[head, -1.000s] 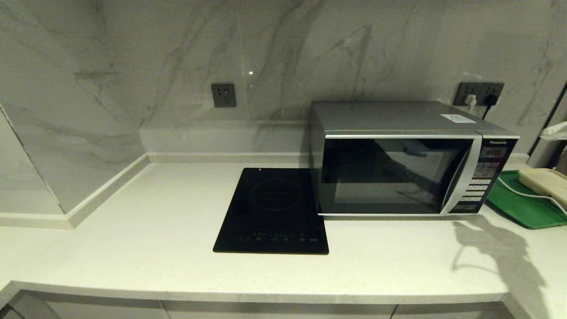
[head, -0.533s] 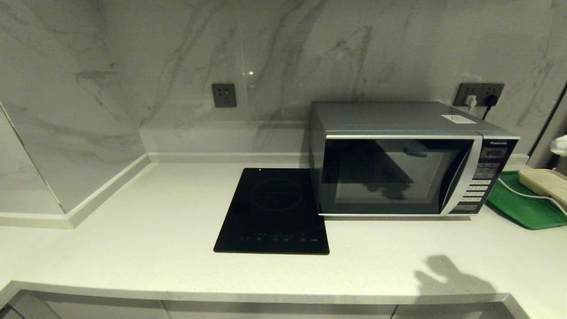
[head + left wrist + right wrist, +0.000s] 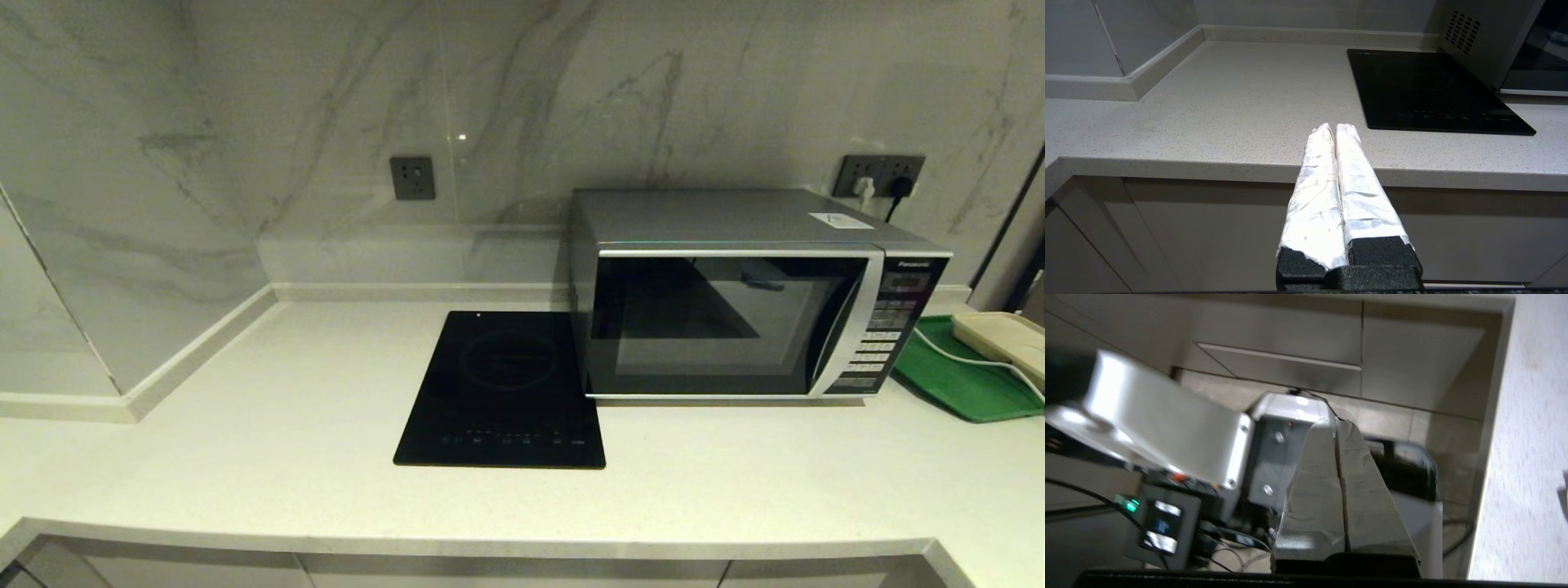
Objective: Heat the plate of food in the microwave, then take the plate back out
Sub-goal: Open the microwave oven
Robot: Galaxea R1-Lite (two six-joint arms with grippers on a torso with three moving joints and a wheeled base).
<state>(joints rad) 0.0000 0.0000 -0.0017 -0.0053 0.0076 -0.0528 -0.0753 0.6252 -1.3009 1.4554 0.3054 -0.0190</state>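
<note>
Your pale speckled tabletop [image 3: 245, 457] carries the boxy silver microwave [image 3: 735, 294], door closed; no plate shows anywhere, possibly behind that dark glass. The glossy black cooktop [image 3: 502, 392] touches the microwave's left side. Both end effectors, left [image 3: 1336, 127] and right [image 3: 1336, 421], are pinched closed, empty, above the tabletop's height.

microwave [image 3: 735, 294] door closed, beside cooktop [image 3: 502, 388]

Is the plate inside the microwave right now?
Cannot confirm. The microwave door is shut, and its dark glass shows only reflections, with no plate visible behind it. On top lies a small white sticker. No plate stands on the counter either.
</note>
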